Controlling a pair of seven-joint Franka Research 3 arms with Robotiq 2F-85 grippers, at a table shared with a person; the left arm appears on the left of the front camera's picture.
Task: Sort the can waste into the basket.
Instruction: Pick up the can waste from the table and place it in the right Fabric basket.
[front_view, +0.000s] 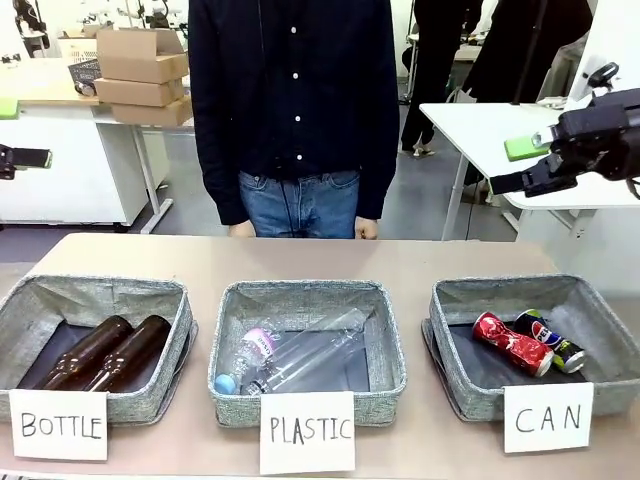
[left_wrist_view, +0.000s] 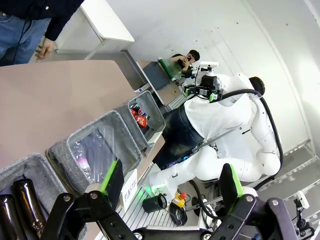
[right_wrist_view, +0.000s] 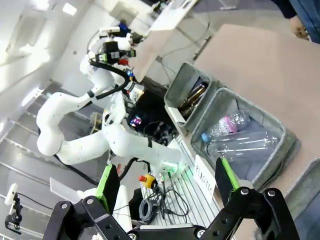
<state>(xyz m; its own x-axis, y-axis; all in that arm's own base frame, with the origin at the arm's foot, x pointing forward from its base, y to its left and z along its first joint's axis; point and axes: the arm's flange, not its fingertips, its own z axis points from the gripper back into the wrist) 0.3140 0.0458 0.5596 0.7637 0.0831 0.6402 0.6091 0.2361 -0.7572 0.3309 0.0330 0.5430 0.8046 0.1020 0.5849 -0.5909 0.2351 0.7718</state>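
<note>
Inside the CAN basket (front_view: 455, 330), I see both cans lying on the dark lining: the red can (front_view: 512, 344) toward the middle, the dark blue can (front_view: 549, 340) touching it on the side away from the PLASTIC basket (front_view: 385, 340). At the other end of the row sits the BOTTLE basket (front_view: 30, 310), holding brown bottles (front_view: 110, 352). Above the CAN basket, my right gripper (right_wrist_view: 166, 184) hangs with jaws spread wide, holding nothing. My left gripper (left_wrist_view: 172, 181) is likewise fully spread and empty. Behind the baskets stands a person (front_view: 295, 110).
</note>
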